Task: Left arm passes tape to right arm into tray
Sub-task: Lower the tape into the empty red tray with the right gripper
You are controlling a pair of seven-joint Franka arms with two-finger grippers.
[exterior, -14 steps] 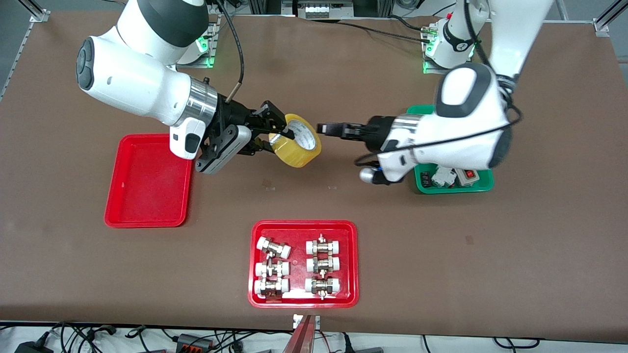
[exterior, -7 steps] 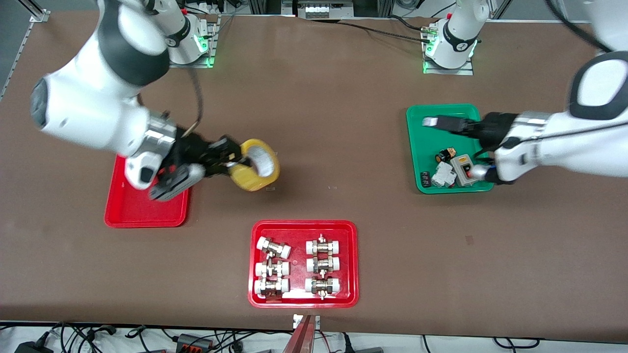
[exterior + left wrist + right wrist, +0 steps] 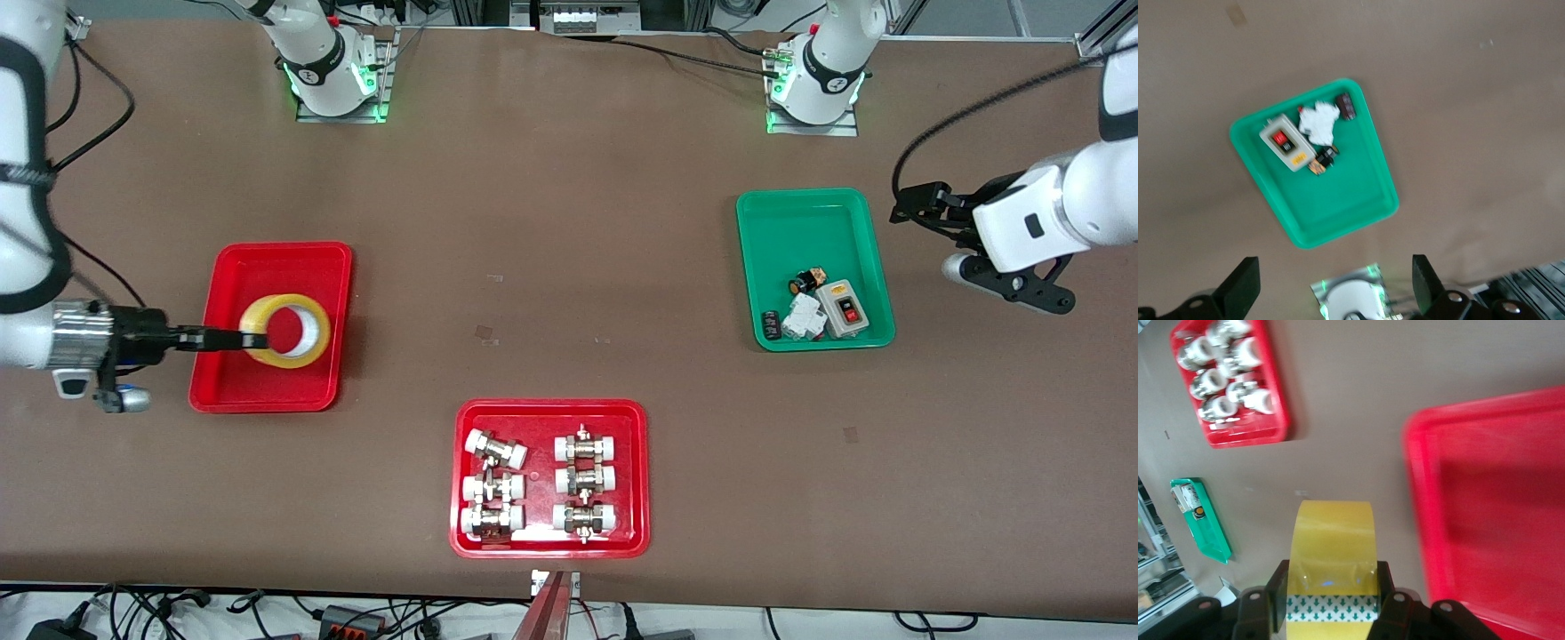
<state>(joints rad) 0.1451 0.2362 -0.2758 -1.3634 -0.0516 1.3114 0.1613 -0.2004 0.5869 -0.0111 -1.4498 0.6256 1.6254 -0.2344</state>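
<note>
Around the action sit a second red tray of pipe fittings (image 3: 550,478) nearer the front camera at mid-table and a green tray (image 3: 814,267) with small electrical parts toward the left arm's end, neither of them in the way of the plain red tray (image 3: 271,328). The right gripper (image 3: 253,340) is clamped on the rim of the tape (image 3: 284,331), holding the yellow roll over that tray, whereas a second ago it held it over bare table at mid-table just after the handover. The left gripper (image 3: 900,212), jaws spread wide and empty, has pulled back from mid-table to past the green tray, and the roll is still clear of the tray floor.
</note>
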